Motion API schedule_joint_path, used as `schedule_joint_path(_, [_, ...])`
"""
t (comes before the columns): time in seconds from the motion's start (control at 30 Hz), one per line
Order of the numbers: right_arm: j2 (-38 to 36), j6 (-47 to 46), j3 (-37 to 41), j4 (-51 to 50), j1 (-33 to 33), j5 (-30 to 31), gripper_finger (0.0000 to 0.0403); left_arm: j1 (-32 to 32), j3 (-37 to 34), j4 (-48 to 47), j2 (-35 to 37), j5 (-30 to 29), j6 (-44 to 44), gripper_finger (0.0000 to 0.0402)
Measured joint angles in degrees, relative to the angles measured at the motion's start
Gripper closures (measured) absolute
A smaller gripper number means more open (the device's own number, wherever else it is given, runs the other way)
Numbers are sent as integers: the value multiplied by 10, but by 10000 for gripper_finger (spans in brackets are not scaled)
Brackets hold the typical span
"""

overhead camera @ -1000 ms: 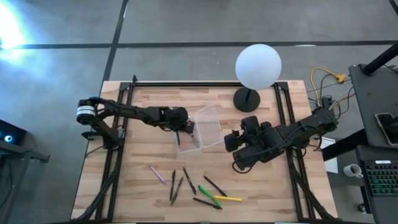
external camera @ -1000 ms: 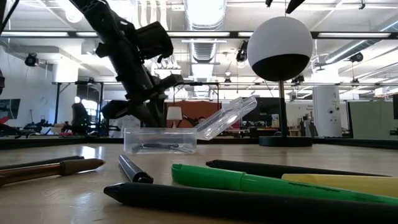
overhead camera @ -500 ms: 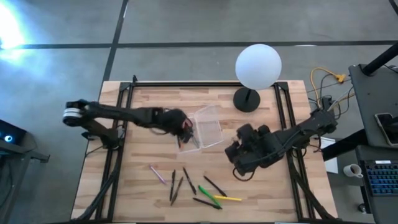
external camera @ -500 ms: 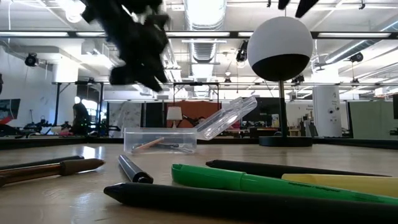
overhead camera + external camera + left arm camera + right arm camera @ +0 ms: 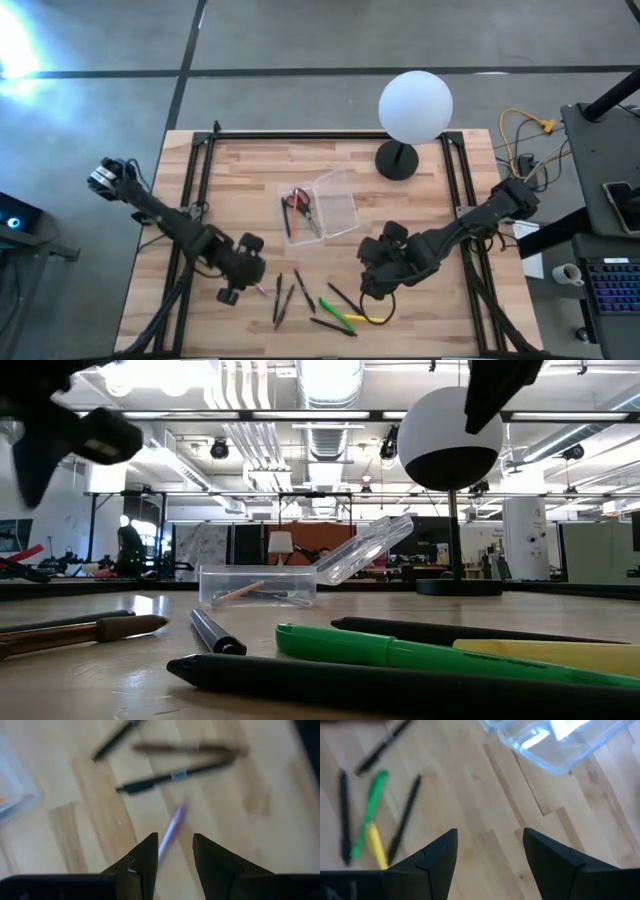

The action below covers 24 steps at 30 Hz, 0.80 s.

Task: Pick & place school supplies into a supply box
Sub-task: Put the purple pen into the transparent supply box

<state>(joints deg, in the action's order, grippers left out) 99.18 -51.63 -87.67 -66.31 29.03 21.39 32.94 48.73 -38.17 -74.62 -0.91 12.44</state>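
The clear supply box (image 5: 322, 205) lies open at the table's middle, its lid (image 5: 365, 548) tilted up; red-handled scissors (image 5: 297, 200) and a pencil (image 5: 240, 591) lie inside. Several pens and pencils lie flat near the near edge, among them a green pen (image 5: 333, 313), a yellow one (image 5: 368, 319) and a pink one (image 5: 171, 829). My left gripper (image 5: 175, 842) is open over the pink pen's near end, a finger on either side. My right gripper (image 5: 490, 840) is open above bare wood, right of the dark pens (image 5: 405, 817).
A white globe lamp (image 5: 414, 105) on a black base (image 5: 397, 160) stands at the far edge, right of the box. Bare wood lies between the box and the pens. Cables (image 5: 520, 135) hang off the table's right side.
My left gripper has left the supply box and swung toward the near left, down to the pink pen. A pencil now shows in the box that did not show a second ago. My right gripper has moved toward the near edge, closer to the pens.
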Motion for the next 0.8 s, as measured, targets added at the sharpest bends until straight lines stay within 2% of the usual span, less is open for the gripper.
schedule_joint_path(0.13, [2, -16, 3, 1, 1, -28, 186, 19, -20, 0, -46, -39, -55, 295])
schedule_joint_path(0.3, [3, -40, 4, 1, 9, -35, 186, 18, -35, 4, -80, -81, -74, 295])
schedule_joint_path(0.53, [3, -43, 4, 2, 11, -35, 186, 18, -44, 17, -105, -65, -123, 295])
schedule_joint_path(0.8, [3, -53, 4, 2, 11, -35, 186, 18, -36, 22, -107, -50, -122, 295])
